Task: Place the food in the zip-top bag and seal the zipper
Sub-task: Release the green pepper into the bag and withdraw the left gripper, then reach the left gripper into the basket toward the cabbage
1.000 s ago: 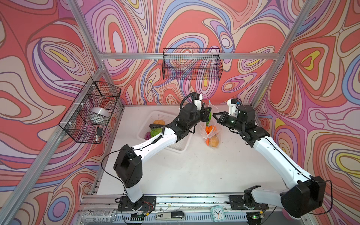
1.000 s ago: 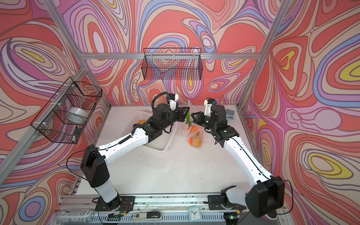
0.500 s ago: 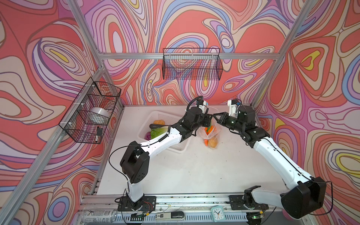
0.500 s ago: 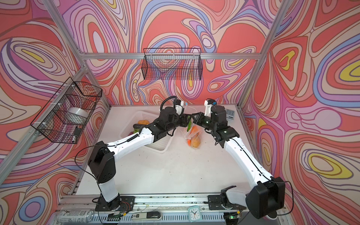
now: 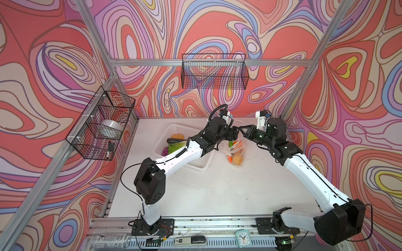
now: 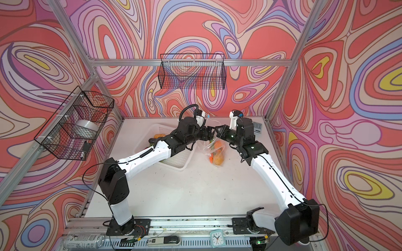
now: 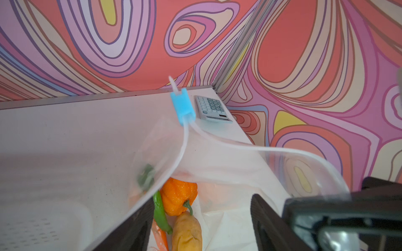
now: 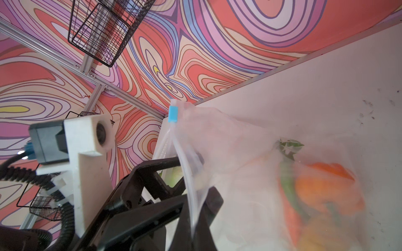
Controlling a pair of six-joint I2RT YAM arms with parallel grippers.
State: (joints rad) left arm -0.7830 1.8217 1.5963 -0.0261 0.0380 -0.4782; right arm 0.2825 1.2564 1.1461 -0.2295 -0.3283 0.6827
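**A:** Top views first: where is the zip-top bag?

**B:** Just beside the white basket, on the right arm's side of it. Its bottom rests on the table and its mouth is lifted. In both top views the left gripper and right gripper meet over that mouth, almost touching.

**A:** Why hold it that way?

**B:** My guess is that a raised mouth lets the food drop in and settle at the bottom. A cabbage and an eggplant lie in the basket, so loading isn't finished.

**A:** And the left wrist view?

**B:** The left gripper's fingers stand apart with nothing between them, straddling the open mouth. Beneath them, inside the bag, are a pumpkin, a potato, a carrot and a green pepper. The zipper forks into two lips from the blue slider, so it is unsealed.

**A:** The right wrist view?

**B:** The right gripper is pinched together on the zipper strip. I think that is what props the mouth open.
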